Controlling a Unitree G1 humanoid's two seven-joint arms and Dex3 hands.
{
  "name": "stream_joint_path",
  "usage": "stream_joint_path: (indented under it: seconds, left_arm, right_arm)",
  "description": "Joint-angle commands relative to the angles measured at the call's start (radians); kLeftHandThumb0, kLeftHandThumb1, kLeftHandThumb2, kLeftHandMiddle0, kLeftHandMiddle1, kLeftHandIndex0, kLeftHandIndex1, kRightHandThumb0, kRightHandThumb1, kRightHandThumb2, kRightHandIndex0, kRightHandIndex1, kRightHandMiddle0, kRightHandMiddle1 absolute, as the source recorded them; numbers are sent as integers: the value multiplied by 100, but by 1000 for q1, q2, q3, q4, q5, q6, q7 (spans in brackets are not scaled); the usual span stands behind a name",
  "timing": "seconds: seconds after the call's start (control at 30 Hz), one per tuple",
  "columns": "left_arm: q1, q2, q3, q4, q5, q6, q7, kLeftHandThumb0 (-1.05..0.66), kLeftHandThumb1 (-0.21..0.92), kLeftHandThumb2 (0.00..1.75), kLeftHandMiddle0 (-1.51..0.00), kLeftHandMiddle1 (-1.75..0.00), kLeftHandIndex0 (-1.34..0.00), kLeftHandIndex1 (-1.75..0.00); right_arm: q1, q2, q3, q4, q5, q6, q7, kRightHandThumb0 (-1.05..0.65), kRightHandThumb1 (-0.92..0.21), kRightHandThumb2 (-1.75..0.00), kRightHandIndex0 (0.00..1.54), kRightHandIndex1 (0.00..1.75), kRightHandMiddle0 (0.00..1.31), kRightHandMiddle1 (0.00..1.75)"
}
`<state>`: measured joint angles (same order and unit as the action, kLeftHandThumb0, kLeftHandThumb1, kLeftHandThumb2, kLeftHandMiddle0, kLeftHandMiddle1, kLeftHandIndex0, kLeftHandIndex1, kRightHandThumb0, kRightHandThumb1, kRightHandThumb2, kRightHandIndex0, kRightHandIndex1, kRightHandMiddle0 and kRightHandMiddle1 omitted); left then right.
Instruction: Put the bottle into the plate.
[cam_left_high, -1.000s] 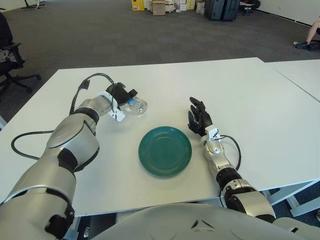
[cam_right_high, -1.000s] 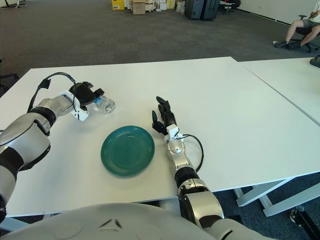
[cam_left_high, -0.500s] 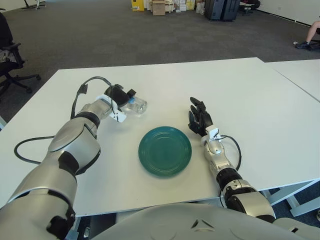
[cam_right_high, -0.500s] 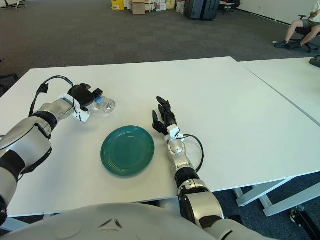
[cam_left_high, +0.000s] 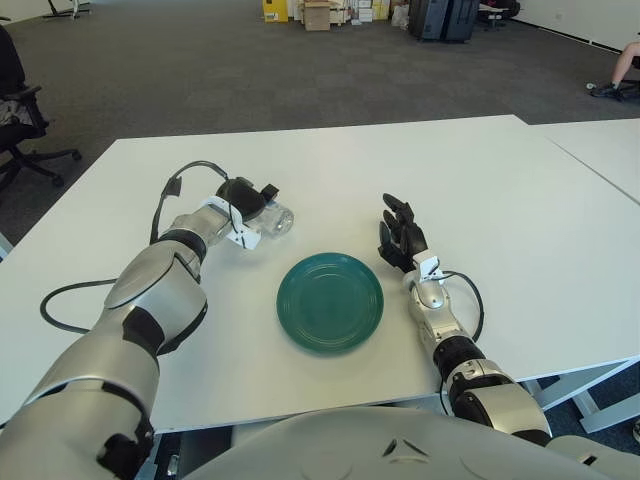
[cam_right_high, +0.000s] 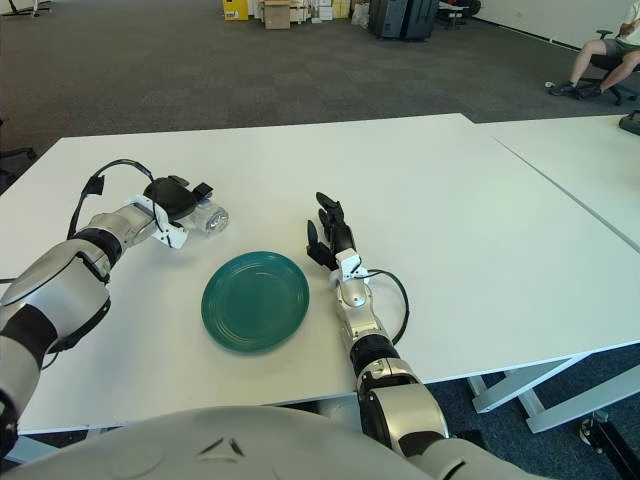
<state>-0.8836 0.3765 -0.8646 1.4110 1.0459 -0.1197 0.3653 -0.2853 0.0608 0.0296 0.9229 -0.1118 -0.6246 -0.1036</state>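
Note:
A clear plastic bottle (cam_left_high: 274, 219) lies on its side on the white table (cam_left_high: 480, 180), up and to the left of the plate. My left hand (cam_left_high: 246, 200) reaches over it from the left, fingers still open around its body. The dark green plate (cam_left_high: 330, 301) sits empty near the table's front, a little right of the bottle. My right hand (cam_left_high: 401, 236) shows just right of the plate, fingers relaxed and holding nothing.
A black cable (cam_left_high: 60, 293) loops on the table beside my left arm. A second white table (cam_left_high: 605, 150) adjoins at the right. Office chairs and boxes stand on the carpet far behind.
My left hand has rolled over the bottle and shifted slightly right, turning the bottle so its end faces more toward me. The right hand and plate have not moved.

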Motion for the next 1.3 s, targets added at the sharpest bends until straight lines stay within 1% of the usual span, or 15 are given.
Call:
stream_joint_path:
  seconds: [0.0, 0.37, 0.6, 1.0, 1.27]
  left_arm:
    - [10, -8, -2, 1, 3, -4, -17, -58, 45, 76, -52, -2, 0, -103]
    - [20, -19, -2, 0, 0, -11, 3, -59, 46, 72, -56, -3, 0, -103]
    - [28, -24, 2, 0, -6, -14, 9, -63, 45, 72, -55, -3, 0, -101]
    - [35, -30, -8, 2, -1, -11, -33, -65, 47, 71, -49, 0, 0, -83]
    - [38, -30, -12, 1, 3, -12, -35, -66, 47, 68, -46, 0, 0, -82]
  right_arm:
    - [62, -26, -4, 49, -6, 22, 1, -71, -92, -77, 24, 1, 0, 50]
    - [62, -19, -17, 60, 23, -3, 30, -70, -92, -78, 25, 1, 0, 50]
    - [63, -24, -10, 62, 8, 2, 11, -72, -92, -79, 25, 1, 0, 50]
    - [67, -25, -10, 66, 11, -6, 10, -71, -92, -76, 25, 1, 0, 53]
    - [74, -27, -8, 60, 9, -13, 12, -72, -92, -77, 25, 0, 0, 53]
